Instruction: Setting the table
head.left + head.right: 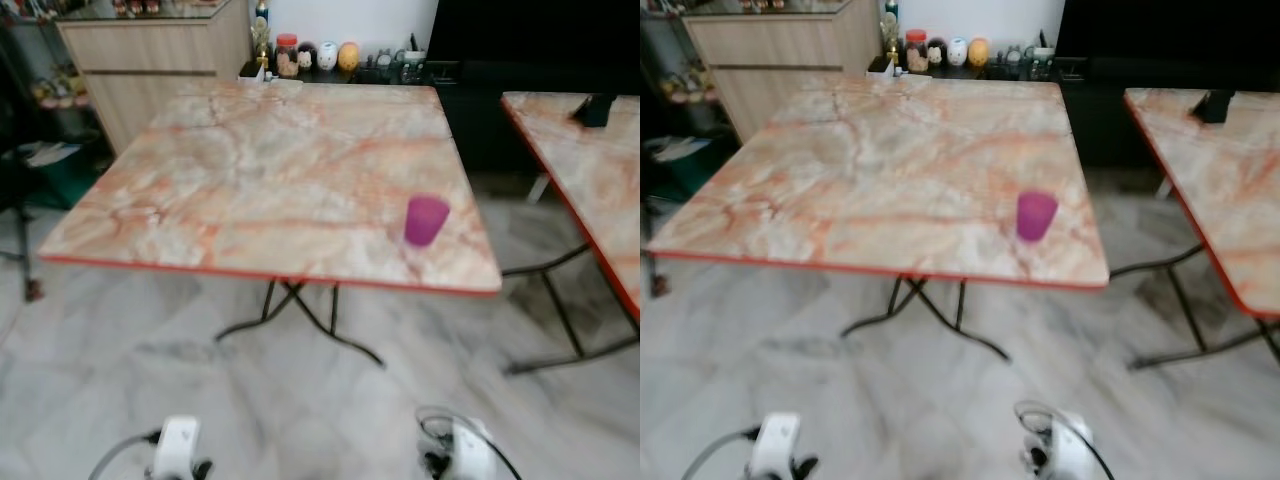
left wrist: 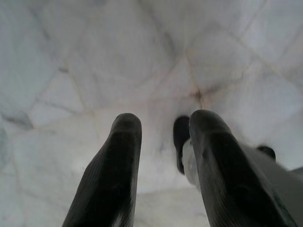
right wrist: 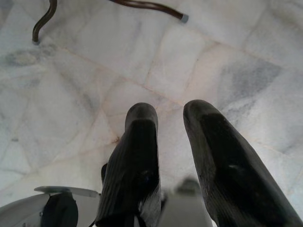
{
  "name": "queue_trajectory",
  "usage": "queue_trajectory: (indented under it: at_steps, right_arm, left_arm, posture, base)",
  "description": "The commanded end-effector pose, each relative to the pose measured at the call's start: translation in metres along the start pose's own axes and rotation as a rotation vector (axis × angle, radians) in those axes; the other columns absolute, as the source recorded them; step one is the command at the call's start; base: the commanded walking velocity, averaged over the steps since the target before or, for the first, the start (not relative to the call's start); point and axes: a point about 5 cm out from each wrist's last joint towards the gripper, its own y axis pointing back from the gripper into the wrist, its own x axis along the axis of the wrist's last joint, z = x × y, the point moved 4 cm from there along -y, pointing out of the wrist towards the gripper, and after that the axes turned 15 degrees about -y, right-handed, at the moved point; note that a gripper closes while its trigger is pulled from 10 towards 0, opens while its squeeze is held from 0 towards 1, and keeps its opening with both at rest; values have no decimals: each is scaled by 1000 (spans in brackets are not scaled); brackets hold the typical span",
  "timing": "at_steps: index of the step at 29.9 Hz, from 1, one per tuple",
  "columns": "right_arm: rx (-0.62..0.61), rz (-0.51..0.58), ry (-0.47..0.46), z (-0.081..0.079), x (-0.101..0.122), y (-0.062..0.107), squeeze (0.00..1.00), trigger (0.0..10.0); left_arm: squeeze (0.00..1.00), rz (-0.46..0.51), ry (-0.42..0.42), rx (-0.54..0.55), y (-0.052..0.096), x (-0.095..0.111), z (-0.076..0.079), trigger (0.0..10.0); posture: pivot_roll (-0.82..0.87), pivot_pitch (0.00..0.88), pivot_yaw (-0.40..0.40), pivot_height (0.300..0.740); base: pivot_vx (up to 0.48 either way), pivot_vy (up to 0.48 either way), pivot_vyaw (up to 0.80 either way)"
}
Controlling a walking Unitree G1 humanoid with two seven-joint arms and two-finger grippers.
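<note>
Right of centre in the frame, the purple cup (image 1: 426, 220) stands upright near the table (image 1: 250, 170) front edge; left claw (image 2: 163, 142) and right claw (image 3: 170, 137) hang released, empty, over the floor (image 3: 227, 52); step closer squarely before reaching, I judge.

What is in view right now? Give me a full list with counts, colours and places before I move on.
folding table: one, orange-and-cream marble pattern with red edge, straight ahead.
plastic cup: one, purple, upright near the table's near right corner.
second table: one, same marble pattern, off to the right, partly cut off.
dark object: one, black, on the second table's far end; too blurred to name.
cabinet: one, light wood, behind the table on the left.
jars and figurines: several, mixed colours, on a dark low shelf against the far wall.
floor: pale grey marble tiles.
left claw: black fingers apart, pointing down at the floor.
right claw: black fingers apart, pointing down at the floor.
</note>
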Motion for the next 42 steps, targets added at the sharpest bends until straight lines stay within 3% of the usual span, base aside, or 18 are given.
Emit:
queue_trajectory:
  at_steps: [1,9,14,21,26,29,32,36,40,42]
  right_arm:
    - [-35,-3,1,14,-2,4,0,10000]
    - [-17,28,38,15,6,5,0,10000]
    - [-3,68,109,15,17,5,0,10000]
    - [60,243,167,15,49,11,0,10000]
    - [103,418,214,12,72,26,0,10000]
    - [160,574,241,-10,97,52,0,10000]
    - [172,630,236,-20,108,60,0,10000]
    - [181,773,208,-46,149,79,0,10000]
    - [228,841,211,-78,188,88,0,10000]
    - [237,849,206,-82,193,88,0,10000]
  left_arm:
    - [0,-6,4,-6,0,-1,4,10000]
    - [0,-18,3,-12,2,-9,4,10000]
    - [0,-29,0,-7,3,-14,-1,10000]
    - [0,-38,-10,-9,4,-17,-3,10000]
    - [0,-41,-13,-8,4,-18,-3,10000]
    - [0,-45,-19,-8,5,-20,-4,10000]
    - [0,-46,-20,-7,5,-20,-5,10000]
    - [0,-50,-22,-5,5,-22,-8,10000]
    - [0,-54,-28,-4,6,-23,-9,10000]
    - [0,-54,-28,-3,6,-22,-9,10000]
  posture:
    - [25,0,9,736]
    - [13,0,5,736]
    - [10,0,0,736]
    - [-2,0,1,736]
    - [-7,0,-3,736]
    - [-9,0,-3,736]
    - [-8,0,-3,736]
    - [-19,0,7,736]
    - [-18,0,10,736]
    - [-14,0,8,736]
  base:
    - [296,0,0]
    - [0,0,0]
    - [0,0,0]
    - [0,0,0]
    - [0,0,0]
    - [0,0,0]
    - [0,0,0]
    - [0,0,0]
    - [0,0,0]
    - [0,0,0]
